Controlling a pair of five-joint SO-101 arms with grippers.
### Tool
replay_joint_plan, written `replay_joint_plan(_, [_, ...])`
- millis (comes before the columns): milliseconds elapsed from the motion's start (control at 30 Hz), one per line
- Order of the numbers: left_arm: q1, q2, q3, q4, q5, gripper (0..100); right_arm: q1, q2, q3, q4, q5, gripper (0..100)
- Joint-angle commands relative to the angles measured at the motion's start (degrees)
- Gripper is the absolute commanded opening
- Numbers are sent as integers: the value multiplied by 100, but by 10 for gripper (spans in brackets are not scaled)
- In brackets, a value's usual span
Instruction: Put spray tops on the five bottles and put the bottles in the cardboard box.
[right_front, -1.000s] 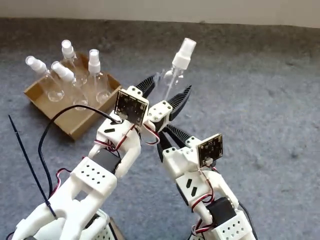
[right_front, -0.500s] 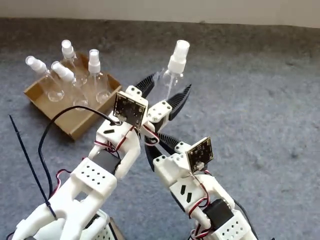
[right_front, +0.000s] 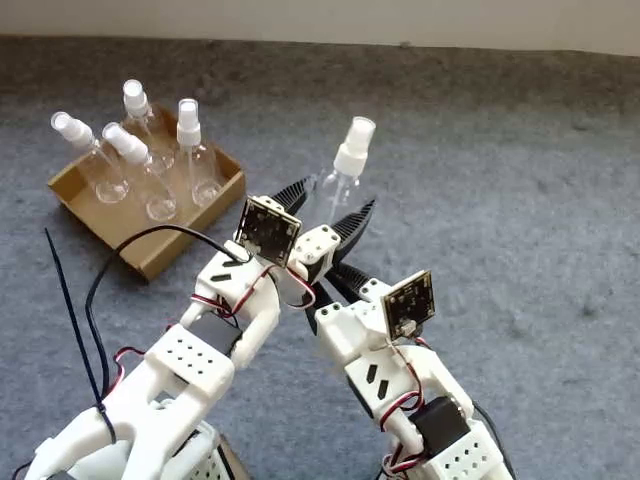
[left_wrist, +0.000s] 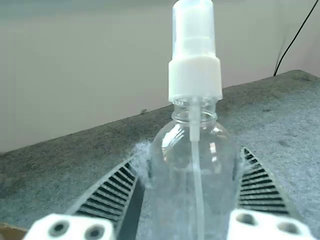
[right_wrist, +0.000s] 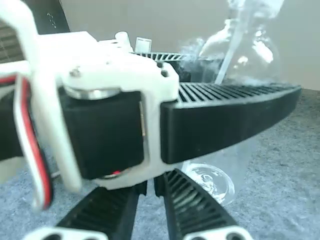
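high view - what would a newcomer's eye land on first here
Most striking is the clear bottle with a white spray top, held in the left gripper over the grey table near the middle of the view. Next is the cardboard box at the far left, with four more bottles with spray tops inside it.

I count five spray-topped bottles: four bottles (right_front: 195, 150) upper left of the frame, one bottle (right_front: 345, 172) centre. One cardboard box (right_front: 150, 258). Two claws: left claw (right_front: 335, 200), right claw (right_wrist: 150, 184).
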Motion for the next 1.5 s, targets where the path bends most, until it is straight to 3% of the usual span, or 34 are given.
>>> replay_joint_plan(0, [57,-338,-189,-70,62,153,110,-75,954,-4,53,19])
replay_joint_plan(333, [57,-1991,-189,2163,62,109,119,-75,954,4,53,19])
replay_joint_plan(467, [4,-2422,-145,2708,44,109,119,-75,954,13,53,19])
replay_joint_plan(800, [-13,-3635,629,2752,26,108,470,-110,954,13,53,19])
replay_joint_plan(1233, [-796,-3705,593,2963,26,109,470,-75,954,22,53,19])
replay_joint_plan(1467, [-1648,-3705,-92,3130,26,109,470,-75,954,22,53,19])
